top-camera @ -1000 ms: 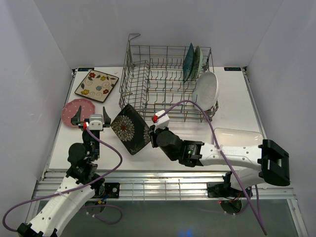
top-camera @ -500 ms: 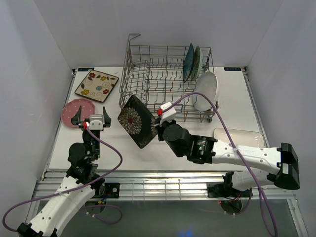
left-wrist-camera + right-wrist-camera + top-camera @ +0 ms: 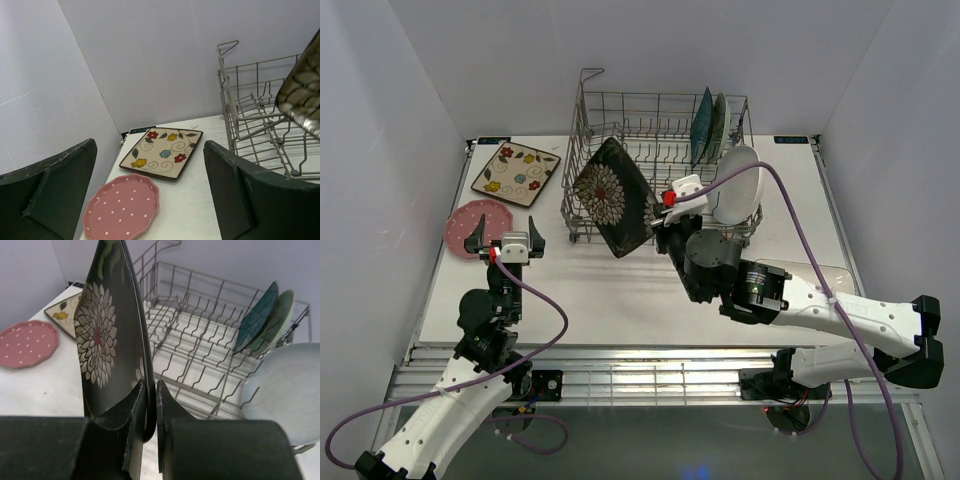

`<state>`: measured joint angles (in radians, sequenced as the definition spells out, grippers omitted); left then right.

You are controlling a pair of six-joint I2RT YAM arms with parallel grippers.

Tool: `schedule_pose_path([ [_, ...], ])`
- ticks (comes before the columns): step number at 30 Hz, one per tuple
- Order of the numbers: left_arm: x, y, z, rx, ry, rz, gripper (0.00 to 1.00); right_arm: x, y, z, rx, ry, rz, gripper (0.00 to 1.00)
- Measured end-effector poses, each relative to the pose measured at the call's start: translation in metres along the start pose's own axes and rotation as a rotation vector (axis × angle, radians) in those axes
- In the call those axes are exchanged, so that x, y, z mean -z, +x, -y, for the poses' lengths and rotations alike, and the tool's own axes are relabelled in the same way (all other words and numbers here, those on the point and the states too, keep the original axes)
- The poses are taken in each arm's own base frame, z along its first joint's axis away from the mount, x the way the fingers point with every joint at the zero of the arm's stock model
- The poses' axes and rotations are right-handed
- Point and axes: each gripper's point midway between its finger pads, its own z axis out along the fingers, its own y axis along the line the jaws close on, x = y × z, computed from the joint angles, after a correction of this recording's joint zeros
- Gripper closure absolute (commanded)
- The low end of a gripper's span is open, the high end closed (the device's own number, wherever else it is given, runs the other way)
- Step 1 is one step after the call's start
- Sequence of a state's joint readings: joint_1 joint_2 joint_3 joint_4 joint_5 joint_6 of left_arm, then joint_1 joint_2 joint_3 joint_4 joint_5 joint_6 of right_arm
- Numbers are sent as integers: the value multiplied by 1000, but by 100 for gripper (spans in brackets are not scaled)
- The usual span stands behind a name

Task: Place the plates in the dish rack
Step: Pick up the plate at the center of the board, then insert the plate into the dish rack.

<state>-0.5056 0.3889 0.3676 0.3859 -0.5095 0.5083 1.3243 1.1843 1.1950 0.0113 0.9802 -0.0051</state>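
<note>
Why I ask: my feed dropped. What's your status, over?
Right pincer shut on dark patterned plate, held on edge at dish rack front. Left pincer open, empty. Path looks unobstructed.

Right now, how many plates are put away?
Two look done: the teal plate and the mint-green plate stand in the dish rack. The white oval plate leans at its right end; inside or outside, I cannot tell. The right gripper holds the dark patterned plate on edge at the rack's front. Waiting on the table: the cream floral plate, the pink dotted plate and a white rectangular plate.
</note>
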Motion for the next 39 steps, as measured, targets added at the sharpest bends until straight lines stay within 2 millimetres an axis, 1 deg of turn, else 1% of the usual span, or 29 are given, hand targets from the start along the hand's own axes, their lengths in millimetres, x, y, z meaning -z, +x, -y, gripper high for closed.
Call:
schedule_pose_path([
  [8,0,0,0,0,0,0,2,-4,-63,25,22,148,123,92],
  [12,0,0,0,0,0,0,2,-13,-76,34,58,242,154,92],
  [15,0,0,0,0,0,0,2,-24,-77,40,111,316,154,92],
  [20,0,0,0,0,0,0,2,-46,-71,56,187,421,135,92],
  [25,0,0,0,0,1,0,2,-68,-67,85,217,529,115,92],
  [30,0,0,0,1,1,0,2,-85,-71,111,220,621,103,92],
  [35,0,0,0,0,0,0,2,-110,-73,125,220,685,99,92],
  [39,0,0,0,0,1,0,2,-133,-65,133,244,721,78,92],
])
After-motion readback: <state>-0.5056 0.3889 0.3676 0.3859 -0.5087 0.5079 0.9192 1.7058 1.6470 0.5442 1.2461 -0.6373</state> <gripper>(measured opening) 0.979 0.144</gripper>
